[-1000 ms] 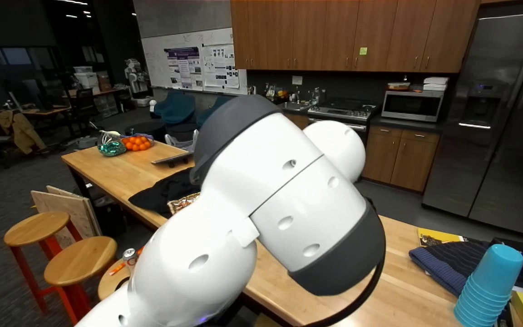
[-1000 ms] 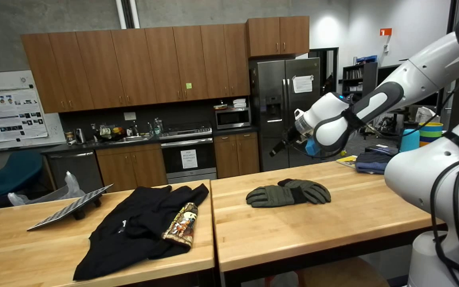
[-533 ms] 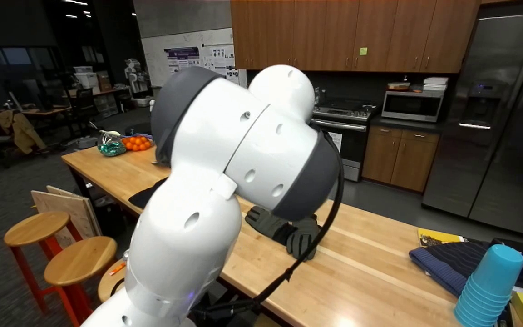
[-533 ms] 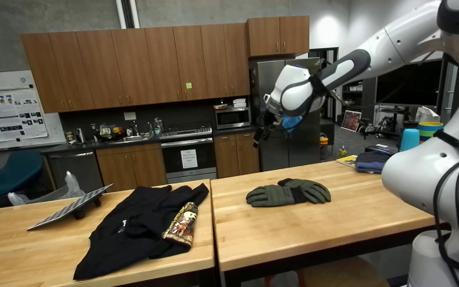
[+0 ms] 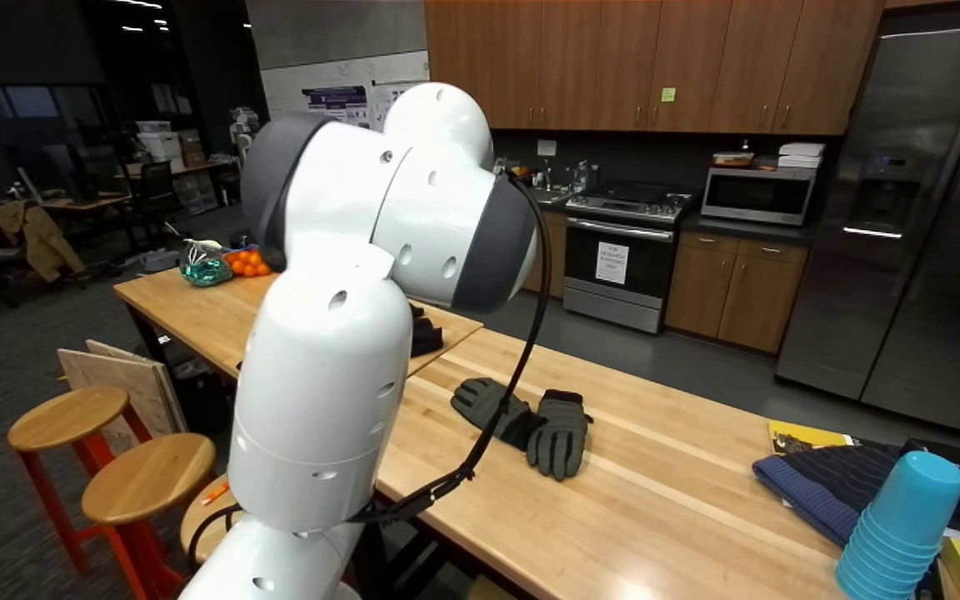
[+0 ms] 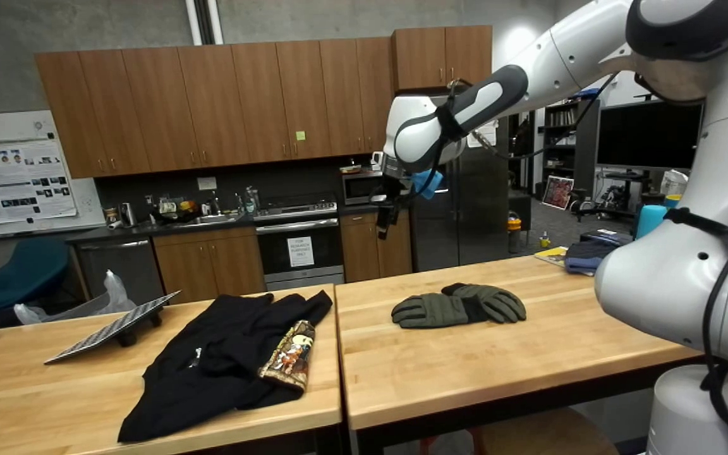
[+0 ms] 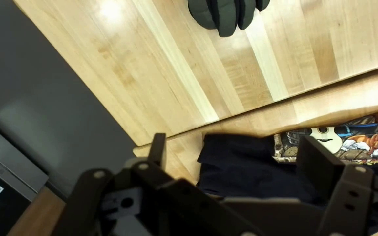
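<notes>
Black garment (image 7: 248, 167): lower right of wrist frame, showing beyond gap of gripper (image 7: 238, 155); fingers (image 7: 318, 165) wide apart, nothing gripped, no contact. In an exterior view, garment below and left of gripper, long axis lower left to upper right. Printed piece (image 6: 288, 357): on garment's right side. Gloves (image 6: 443, 309), dark green: on table (image 6: 515, 360), top centre of wrist frame.

In the wrist view, white glare lies on the bench (image 7: 182, 72) — the jaws are dark and blurred. A wall (image 6: 519, 38) glows brightly in an exterior view.
</notes>
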`<state>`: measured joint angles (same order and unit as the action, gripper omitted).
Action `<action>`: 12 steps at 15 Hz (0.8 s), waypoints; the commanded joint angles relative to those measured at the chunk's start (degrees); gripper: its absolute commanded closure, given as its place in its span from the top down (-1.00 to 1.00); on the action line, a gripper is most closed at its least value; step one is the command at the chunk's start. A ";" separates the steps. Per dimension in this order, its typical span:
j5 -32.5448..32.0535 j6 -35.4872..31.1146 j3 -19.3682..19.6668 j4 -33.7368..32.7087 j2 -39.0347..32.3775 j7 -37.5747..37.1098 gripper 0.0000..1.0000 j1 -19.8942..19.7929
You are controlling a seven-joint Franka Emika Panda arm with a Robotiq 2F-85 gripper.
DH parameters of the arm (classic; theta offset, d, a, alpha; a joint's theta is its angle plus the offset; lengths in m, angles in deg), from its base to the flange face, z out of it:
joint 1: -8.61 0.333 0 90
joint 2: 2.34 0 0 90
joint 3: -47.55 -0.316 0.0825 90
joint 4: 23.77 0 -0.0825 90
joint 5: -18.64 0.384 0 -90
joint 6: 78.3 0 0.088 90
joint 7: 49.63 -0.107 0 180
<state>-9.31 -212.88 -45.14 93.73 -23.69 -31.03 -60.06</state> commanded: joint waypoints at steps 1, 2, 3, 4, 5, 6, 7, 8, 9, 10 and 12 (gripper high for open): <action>0.00 0.00 0.16 0.00 0.05 0.25 1.00 0.03; 0.00 0.00 0.30 -0.04 0.03 0.47 1.00 -0.02; 0.75 1.40 1.78 -0.81 0.75 -0.42 1.00 1.36; 0.54 2.97 2.89 -1.45 1.94 -0.93 1.00 2.35; 4.03 4.98 5.66 -2.61 7.10 0.13 1.00 4.40; 5.12 9.29 7.34 -4.35 8.17 0.48 1.00 6.62; 2.02 13.85 7.88 -6.13 5.96 -1.99 1.00 8.33; 2.02 18.33 9.60 -8.07 6.35 -1.98 1.00 10.57; 1.87 23.27 11.29 -10.37 6.41 -2.54 1.00 13.13; 2.02 27.89 13.24 -12.31 6.93 -2.59 1.00 15.66; 5.98 35.87 22.53 -16.25 11.27 -0.15 1.00 24.78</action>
<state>-7.48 -186.59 -33.49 83.08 -18.38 -33.24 -45.82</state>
